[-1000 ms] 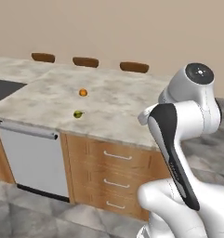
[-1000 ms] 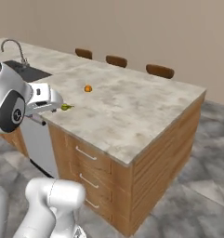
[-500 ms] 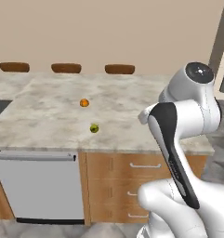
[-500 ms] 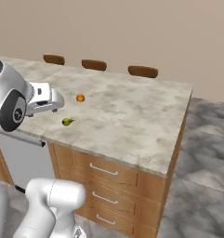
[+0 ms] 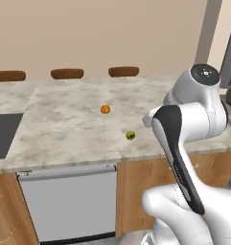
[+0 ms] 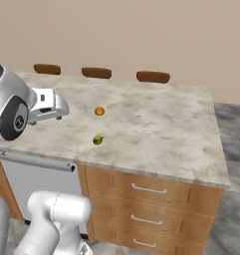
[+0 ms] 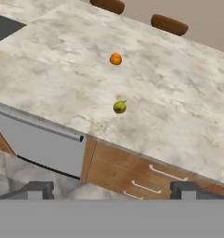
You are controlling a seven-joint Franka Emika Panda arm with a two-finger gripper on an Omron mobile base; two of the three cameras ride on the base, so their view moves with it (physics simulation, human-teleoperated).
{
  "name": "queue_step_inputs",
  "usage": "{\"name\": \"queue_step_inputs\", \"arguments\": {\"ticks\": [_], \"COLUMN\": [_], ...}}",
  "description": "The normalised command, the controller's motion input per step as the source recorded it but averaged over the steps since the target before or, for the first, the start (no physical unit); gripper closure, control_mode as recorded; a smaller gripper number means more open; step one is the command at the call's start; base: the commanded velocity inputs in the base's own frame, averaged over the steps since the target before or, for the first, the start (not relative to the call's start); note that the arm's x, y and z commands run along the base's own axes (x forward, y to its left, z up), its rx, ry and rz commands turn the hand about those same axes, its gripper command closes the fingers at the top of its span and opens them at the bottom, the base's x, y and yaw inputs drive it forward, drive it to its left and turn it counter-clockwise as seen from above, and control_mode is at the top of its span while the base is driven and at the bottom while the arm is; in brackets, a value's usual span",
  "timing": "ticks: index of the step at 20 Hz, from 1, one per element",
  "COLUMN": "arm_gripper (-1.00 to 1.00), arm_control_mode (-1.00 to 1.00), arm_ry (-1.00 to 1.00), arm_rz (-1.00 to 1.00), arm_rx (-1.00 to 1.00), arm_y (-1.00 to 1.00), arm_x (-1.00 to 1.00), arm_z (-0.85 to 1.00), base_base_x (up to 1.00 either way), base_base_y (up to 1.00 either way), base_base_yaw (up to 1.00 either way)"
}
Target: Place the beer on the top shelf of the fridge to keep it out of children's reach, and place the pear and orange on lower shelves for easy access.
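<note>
Your gripper (image 7: 111,189) is spread wide with nothing in it, hanging off the counter's near edge above the cabinet fronts. The pear (image 7: 119,107) sits closest, a little in from the edge of the marble counter (image 7: 178,111), with the orange (image 7: 115,59) further back, well apart from it. I'd go for the pear first: centre it between the fingers, come straight down, and close around its fat middle so it can't roll away.

Marble island (image 6: 156,124) — wood drawers (image 6: 151,206), perhaps a dishwasher (image 5: 69,201) — beige wall (image 6: 141,35).
</note>
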Motion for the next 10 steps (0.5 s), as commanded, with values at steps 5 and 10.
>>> {"name": "queue_step_inputs", "arguments": {"ticks": [5, 10], "arm_gripper": [-1.00, -1.00], "arm_control_mode": [1.00, 1.00], "arm_ry": [0.00, 0.00], "arm_rz": [0.00, 0.00], "arm_rx": [0.00, 0.00], "arm_y": [0.00, 0.00], "arm_x": [0.00, 0.00], "arm_z": [0.00, 0.00], "base_base_x": [0.36, 0.45], "base_base_y": [0.36, 0.03], "base_base_yaw": [-0.24, -0.16]}}
